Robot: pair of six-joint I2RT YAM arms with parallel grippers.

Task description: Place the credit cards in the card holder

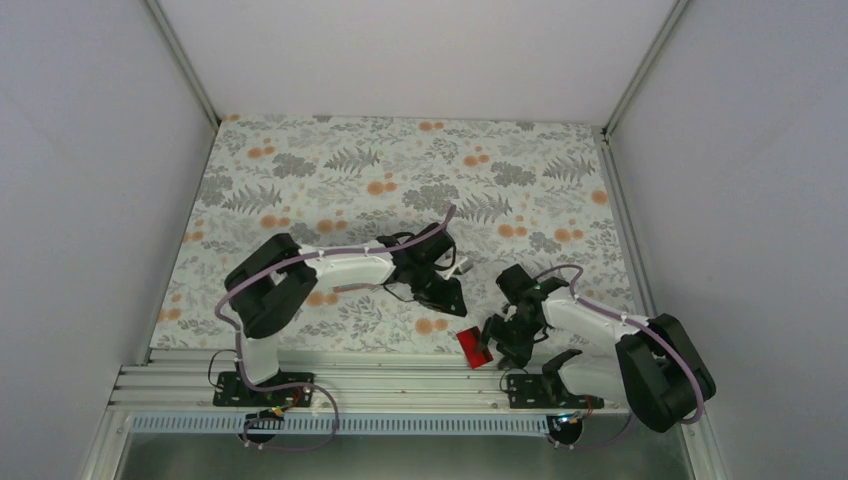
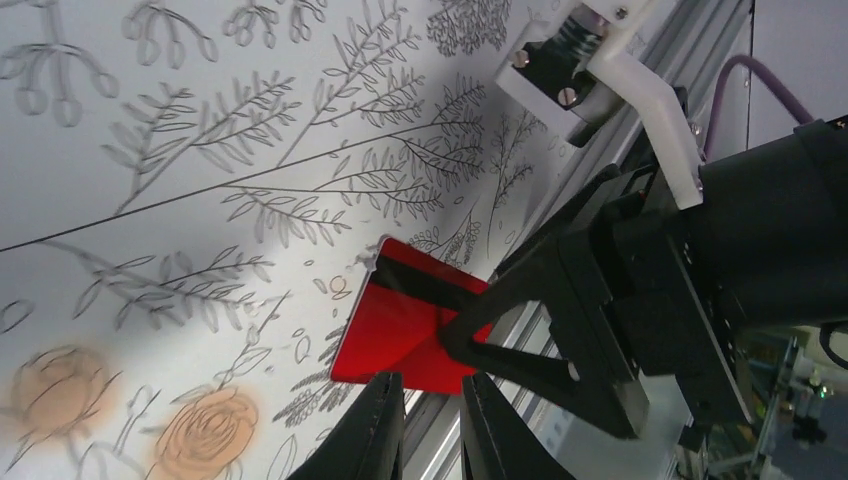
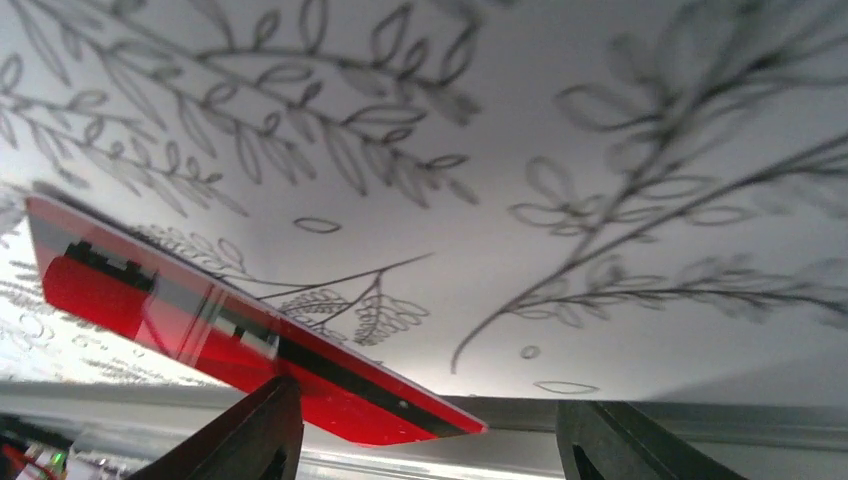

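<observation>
Top view: the red card (image 1: 475,347) lies at 6 o'clock on the table, on its near edge, with the right gripper (image 1: 497,345) right at it. The left gripper (image 1: 447,295) hangs close by, at 11 o'clock from the card. The card holder and the other 5 cards show clearly in no view. The cloth (image 1: 400,170) is printed with grey ferns and orange blossoms. White walls (image 1: 420,50) stand on 3 sides and an aluminium rail (image 1: 400,385) runs along the front.

Left wrist view: its jaws are open only a slit and hold nothing. The card lies at 12 o'clock from them.

Right wrist view: the fingers (image 3: 255,430) stand wide apart and clamp nothing. The card sits tilted at 10 o'clock, 1 corner over the rail.

Judgement: the step is picking up this card. Next, the jaws must straddle the overhanging edge and pinch the thin card.
</observation>
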